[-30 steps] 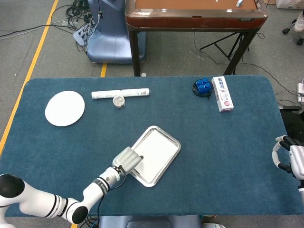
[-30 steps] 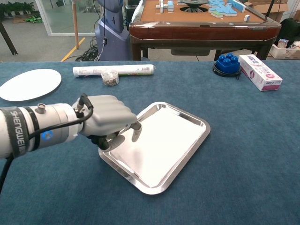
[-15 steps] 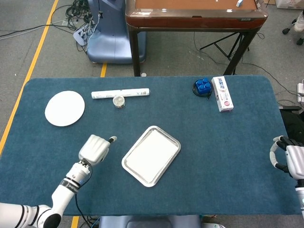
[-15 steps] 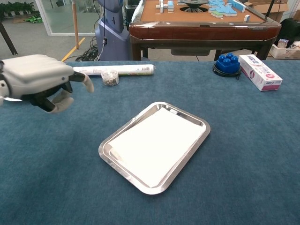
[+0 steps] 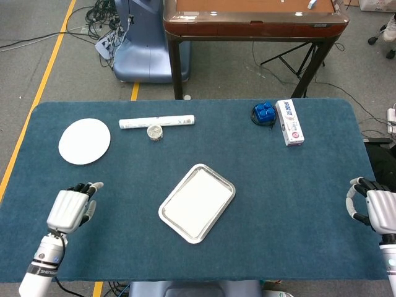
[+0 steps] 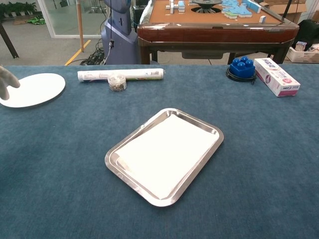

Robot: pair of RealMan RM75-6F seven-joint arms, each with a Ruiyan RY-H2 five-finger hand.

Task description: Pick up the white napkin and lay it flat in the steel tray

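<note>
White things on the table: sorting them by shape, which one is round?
The white plate at the far left corner; the napkin in the tray is rectangular and the paper roll a long tube.

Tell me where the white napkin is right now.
The white napkin lies flat inside the steel tray near the table's middle in both views, clear of both hands.

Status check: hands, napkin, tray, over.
Left hand open, off to the table's left side. Right hand empty at the right edge. Napkin flat in tray. Nothing in the way.
</note>
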